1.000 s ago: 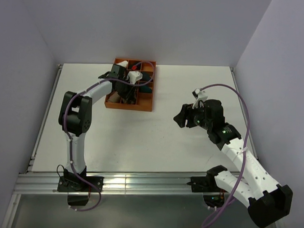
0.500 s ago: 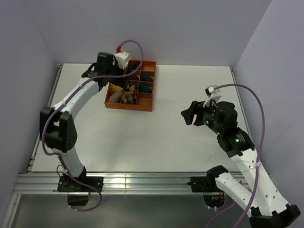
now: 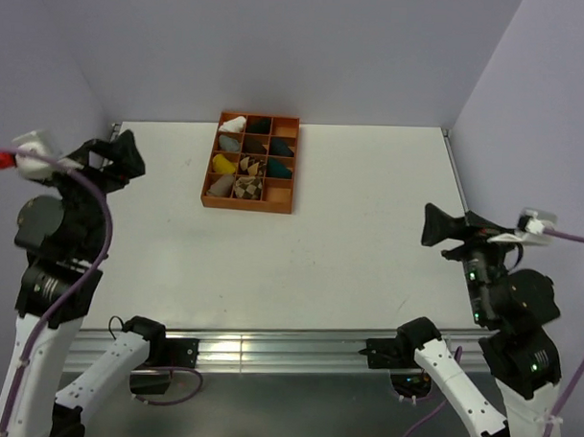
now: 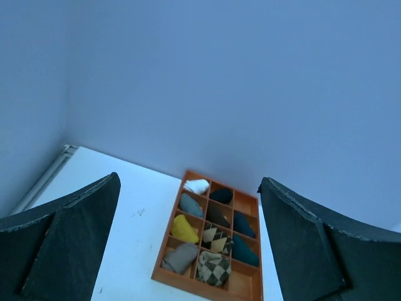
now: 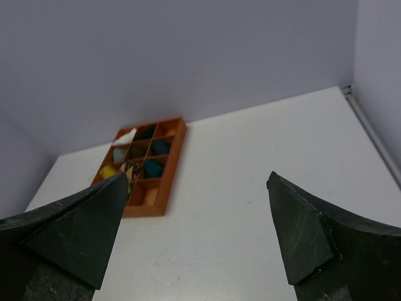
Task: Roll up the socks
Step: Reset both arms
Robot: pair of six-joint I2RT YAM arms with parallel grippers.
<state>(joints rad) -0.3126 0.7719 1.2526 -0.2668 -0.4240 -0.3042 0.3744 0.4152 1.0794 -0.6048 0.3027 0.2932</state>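
The socks show as two tan-and-brown argyle rolls (image 4: 213, 268) (image 4: 217, 237) lying in the middle column of the orange divided tray (image 4: 188, 284), in its front two rows. From above, both rolls (image 3: 247, 187) (image 3: 249, 166) sit in the tray (image 3: 246, 205) at the back of the table. My left gripper (image 3: 117, 160) hangs high at the far left, open and empty, looking down on the tray from a distance (image 4: 189, 182). My right gripper (image 3: 437, 228) is raised at the far right, open and empty (image 5: 197, 178). One roll (image 5: 130, 170) peeks past its left finger.
The tray (image 5: 173, 175) also holds white (image 4: 197, 185), grey (image 4: 180, 257), yellow (image 4: 183, 229), black and teal (image 4: 244, 251) sock bundles, with its front right compartment bare. Pale lavender walls close the table at left, back and right. The metal rail (image 3: 268, 352) runs along the near edge.
The left gripper left the tray, opened and swung up to the far left. The right arm drew back and up to the right, its jaws opening wider.
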